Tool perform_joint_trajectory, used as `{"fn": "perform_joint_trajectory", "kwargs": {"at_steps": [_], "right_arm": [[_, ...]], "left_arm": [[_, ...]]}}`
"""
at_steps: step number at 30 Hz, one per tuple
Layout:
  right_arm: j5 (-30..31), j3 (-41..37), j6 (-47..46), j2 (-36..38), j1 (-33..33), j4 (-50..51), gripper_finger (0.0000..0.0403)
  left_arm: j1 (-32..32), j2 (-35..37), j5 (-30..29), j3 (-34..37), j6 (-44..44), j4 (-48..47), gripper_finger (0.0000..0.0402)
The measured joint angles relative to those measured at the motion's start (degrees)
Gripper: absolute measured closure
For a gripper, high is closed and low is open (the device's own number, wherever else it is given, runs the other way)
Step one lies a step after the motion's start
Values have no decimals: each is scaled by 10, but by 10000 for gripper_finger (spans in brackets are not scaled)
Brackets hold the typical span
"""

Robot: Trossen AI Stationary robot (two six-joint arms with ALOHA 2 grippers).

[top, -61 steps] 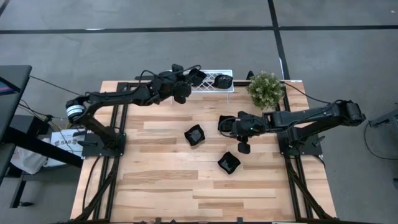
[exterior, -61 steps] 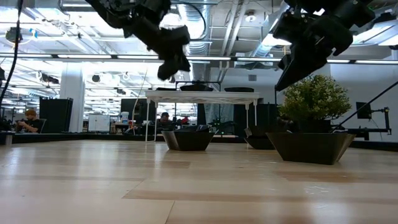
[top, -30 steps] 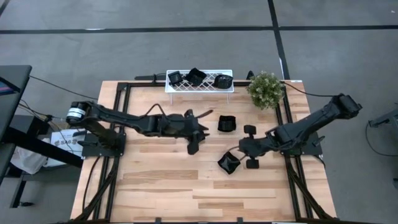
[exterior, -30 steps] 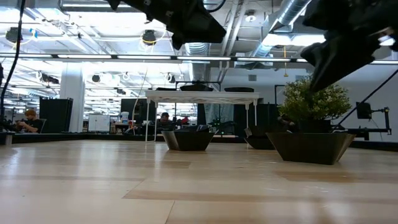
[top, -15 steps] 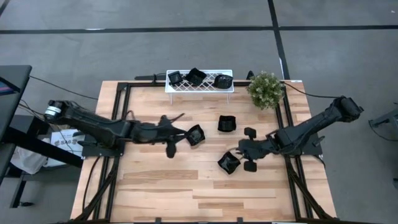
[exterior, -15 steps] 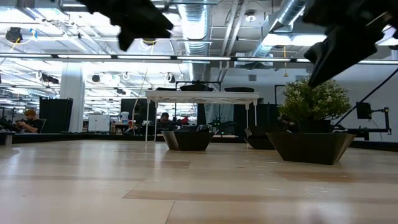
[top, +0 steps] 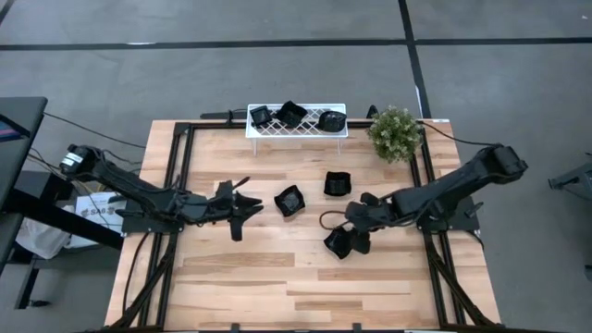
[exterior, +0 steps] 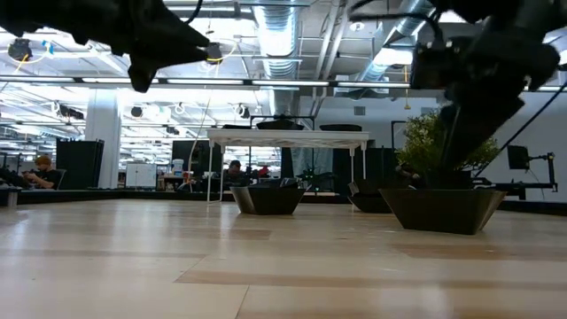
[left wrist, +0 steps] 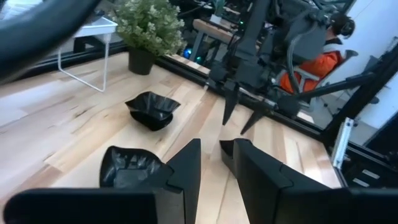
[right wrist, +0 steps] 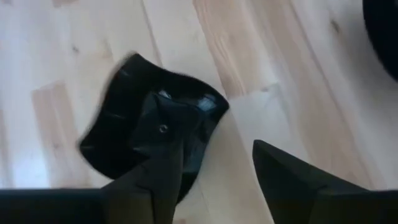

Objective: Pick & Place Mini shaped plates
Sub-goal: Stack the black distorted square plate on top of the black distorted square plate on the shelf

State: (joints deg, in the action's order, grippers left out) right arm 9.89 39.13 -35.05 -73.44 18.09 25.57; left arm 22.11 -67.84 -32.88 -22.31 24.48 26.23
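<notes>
Wooden slats of the table (top: 240, 277) carry three loose plates: one (top: 289, 201) mid-table, one (top: 339, 183) behind it, and one (top: 339, 242) nearer the front. Our right gripper (top: 359, 239) is down at that front plate (right wrist: 149, 134), fingers spread, one over the dish and one outside its rim. Our left gripper (top: 239, 205) hovers left of the middle plate, fingers slightly apart, empty. Three more plates (top: 292, 114) sit on the rack (top: 296, 129).

Black plates (top: 289, 201) on a pale striped wood desk (top: 240, 268); white lattice rack (top: 296, 128); green plant (top: 395, 131); black tool (top: 356, 239).
</notes>
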Motion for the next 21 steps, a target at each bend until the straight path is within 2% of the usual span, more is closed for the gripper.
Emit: {"fn": "perform_joint_trajectory", "kwargs": {"at_steps": [4, 11, 15, 21], "right_arm": [[3, 20, -5, -44, 0, -7, 207], [-5, 33, -5, -92, -11, -7, 220], [-10, 34, -5, -102, -16, -6, 226], [-10, 33, -5, -97, -24, -3, 244]], "left_arm": [[0, -1, -2, 4, -1, 5, 304], [0, -4, -2, 4, -2, 10, 304], [0, -5, -2, 4, -5, 12, 304], [-1, -2, -2, 4, -57, 35, 305]]}}
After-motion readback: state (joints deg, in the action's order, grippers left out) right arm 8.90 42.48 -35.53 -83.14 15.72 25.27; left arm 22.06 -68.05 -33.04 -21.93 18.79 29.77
